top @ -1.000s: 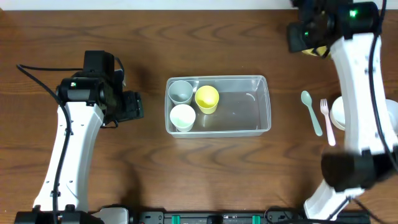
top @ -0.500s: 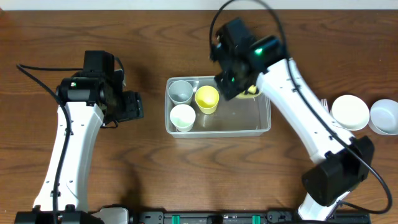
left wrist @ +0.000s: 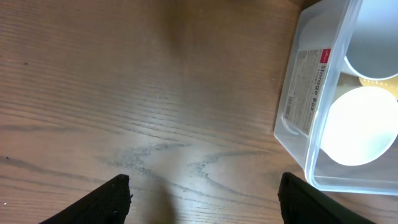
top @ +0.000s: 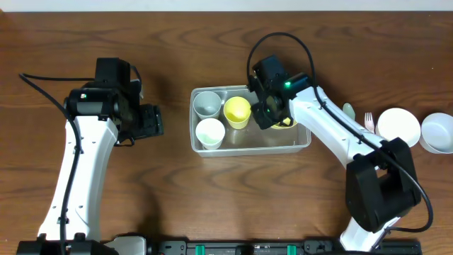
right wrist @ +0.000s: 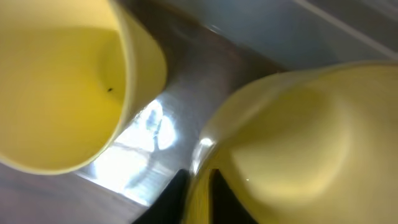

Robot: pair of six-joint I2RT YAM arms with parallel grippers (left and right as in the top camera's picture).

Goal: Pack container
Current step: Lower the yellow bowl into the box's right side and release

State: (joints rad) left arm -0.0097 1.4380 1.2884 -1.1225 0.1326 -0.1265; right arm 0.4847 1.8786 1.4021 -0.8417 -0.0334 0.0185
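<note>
The clear container (top: 248, 139) lies mid-table and holds a grey cup (top: 207, 103), a yellow cup (top: 236, 112) and a white cup (top: 209, 132) at its left end. My right gripper (top: 272, 113) is down inside it, just opening around the rim of a yellow bowl (top: 284, 124). In the right wrist view the bowl (right wrist: 298, 143) sits right of the yellow cup (right wrist: 56, 87), with the gripper's fingers parted around its rim. My left gripper (top: 152, 120) is open and empty, left of the container. The left wrist view shows the gripper (left wrist: 205, 199) over bare wood and the container (left wrist: 305, 93) at right.
A white bowl (top: 398, 127) and a pale blue bowl (top: 437, 132) stand at the far right. A green spoon (top: 348, 110) and a pink fork (top: 369, 119) lie between them and the container, partly hidden by my right arm.
My right arm has swung from the far right back corner to the container and lowered the yellow bowl into it. The container has shifted slightly right. The left arm has not moved.
</note>
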